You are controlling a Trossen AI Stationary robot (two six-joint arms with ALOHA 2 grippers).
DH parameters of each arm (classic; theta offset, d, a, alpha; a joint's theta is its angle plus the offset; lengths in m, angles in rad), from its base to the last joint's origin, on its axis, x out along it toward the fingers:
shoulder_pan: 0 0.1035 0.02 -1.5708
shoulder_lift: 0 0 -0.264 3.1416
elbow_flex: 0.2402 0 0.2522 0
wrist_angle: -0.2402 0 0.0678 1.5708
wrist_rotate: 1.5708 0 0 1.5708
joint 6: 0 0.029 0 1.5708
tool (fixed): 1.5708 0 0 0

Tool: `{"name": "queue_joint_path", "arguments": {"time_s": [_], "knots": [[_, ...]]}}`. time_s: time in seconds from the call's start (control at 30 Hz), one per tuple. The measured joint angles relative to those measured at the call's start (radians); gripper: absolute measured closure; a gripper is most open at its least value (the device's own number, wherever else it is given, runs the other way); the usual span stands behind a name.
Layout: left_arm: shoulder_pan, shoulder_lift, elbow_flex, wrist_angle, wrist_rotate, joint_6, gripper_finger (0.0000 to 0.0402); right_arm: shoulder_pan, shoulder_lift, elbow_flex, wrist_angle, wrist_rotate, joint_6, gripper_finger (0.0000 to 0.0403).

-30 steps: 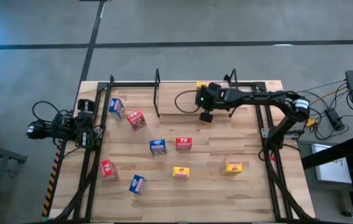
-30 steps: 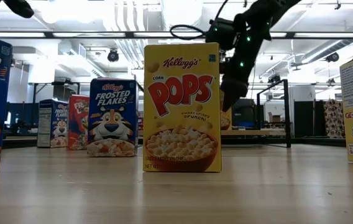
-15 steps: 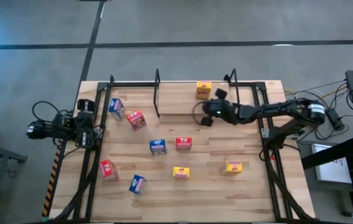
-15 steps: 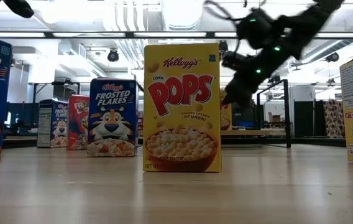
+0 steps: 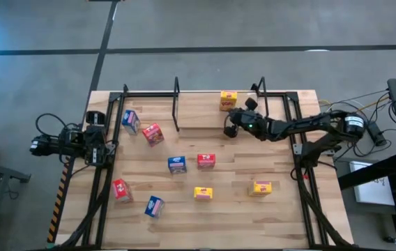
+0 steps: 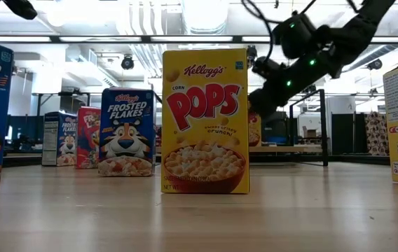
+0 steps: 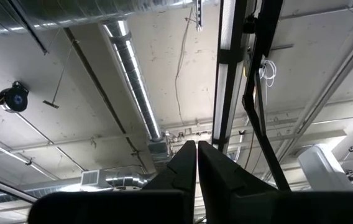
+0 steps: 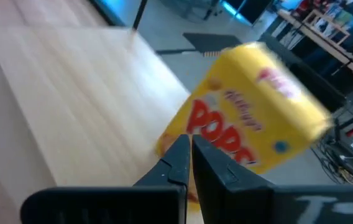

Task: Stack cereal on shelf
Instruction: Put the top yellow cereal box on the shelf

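My right gripper (image 5: 230, 130) has pulled back from the yellow box (image 5: 228, 101) on the shelf (image 5: 198, 115), shut and empty. I count three yellow, three red, three blue boxes.

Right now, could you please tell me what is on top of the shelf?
One yellow cereal box stands on the shelf board. The right gripper, jaws shut, hovers just in front of it. The rest of the board shows bare wood.
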Motion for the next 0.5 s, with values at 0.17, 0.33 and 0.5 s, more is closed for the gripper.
{"name": "queue_joint_path", "arguments": {"time_s": [0.17, 0.33, 0.5], "knots": [[0.0, 0.0, 0.0, -0.002, -0.026, 0.0, 0.0401, -0.001, 0.104, 0.039, -0.003, 0.05, -0.001, 0.0394], [0.0, 0.0, 0.0, -0.007, -0.035, 0.0, 0.0401, -0.001, 0.167, 0.07, -0.003, 0.082, -0.01, 0.0394], [0.0, 0.0, 0.0, -0.007, -0.035, 0.0, 0.0401, -0.001, 0.198, 0.083, -0.003, 0.128, -0.013, 0.0394]]}}
